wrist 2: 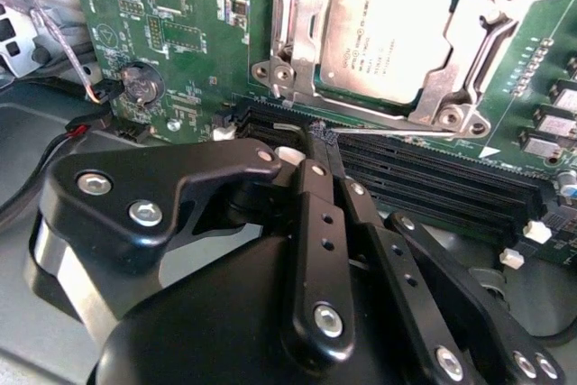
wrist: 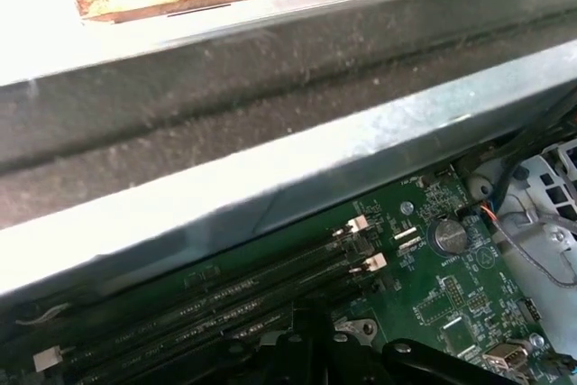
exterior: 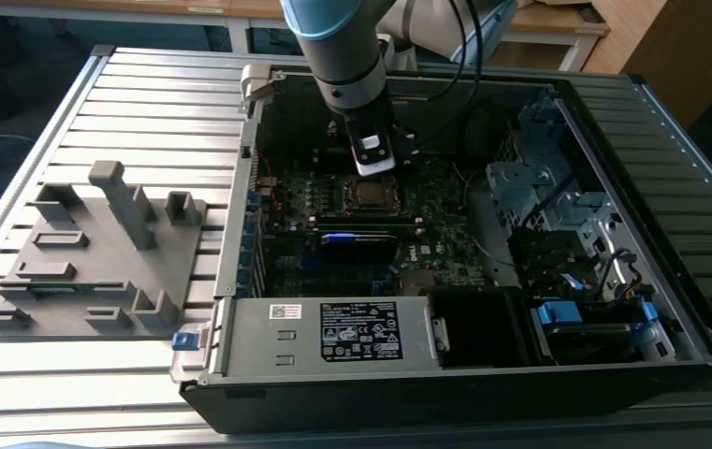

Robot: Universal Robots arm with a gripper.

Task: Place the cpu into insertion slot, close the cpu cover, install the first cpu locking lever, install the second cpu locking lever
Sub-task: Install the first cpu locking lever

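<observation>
One gripper (wrist 2: pixel 326 146), pressed together and empty, is hovering just short of the cpu (wrist 2: pixel 389 35), which is sitting socketed inside the cpu cover (wrist 2: pixel 305 33). The chip is probably light, stiff and fragile, best held by its edges.

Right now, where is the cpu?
In the second wrist view the cpu sits in its socket, framed by the cpu cover, beside the black memory slots.
</observation>
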